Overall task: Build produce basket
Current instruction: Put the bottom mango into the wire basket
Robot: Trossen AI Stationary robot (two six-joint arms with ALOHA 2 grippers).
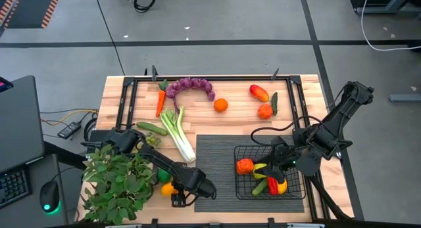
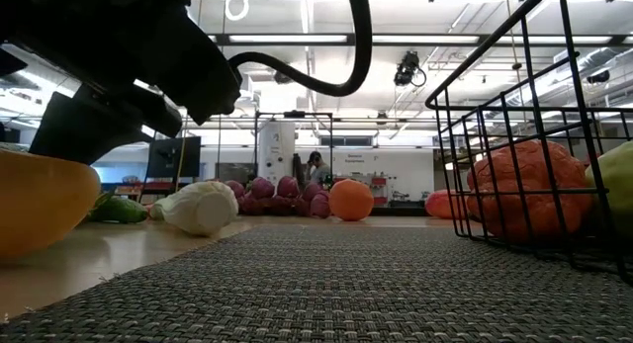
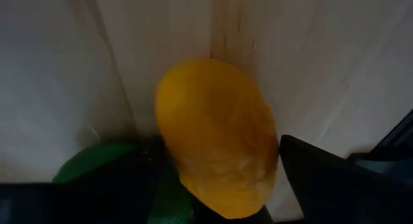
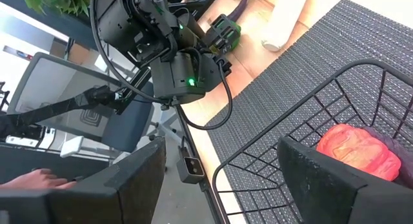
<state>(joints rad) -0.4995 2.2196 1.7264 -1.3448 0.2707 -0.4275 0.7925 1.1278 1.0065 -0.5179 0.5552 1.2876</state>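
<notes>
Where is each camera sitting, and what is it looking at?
High: above, looking down; both arms, basket on mat.
Low: at tabletop height, facing the room; left arm overhead, orange.
Left wrist: on the left arm; left gripper around yellow pepper.
Right wrist: on the right arm; right gripper over the basket's rim.
Shared: high and low show that orange.

One basket sits on one dark ribbed mat and holds five pieces of produce, though their overlap makes that count uncertain. Loose on the bench lie two bunches of grapes, one carrot, one leek, one cucumber, one orange and one yellow pepper. Two reddish pieces and one small dark green piece lie toward the bench's far right corner, and one potted plant stands at its near left corner.
</notes>
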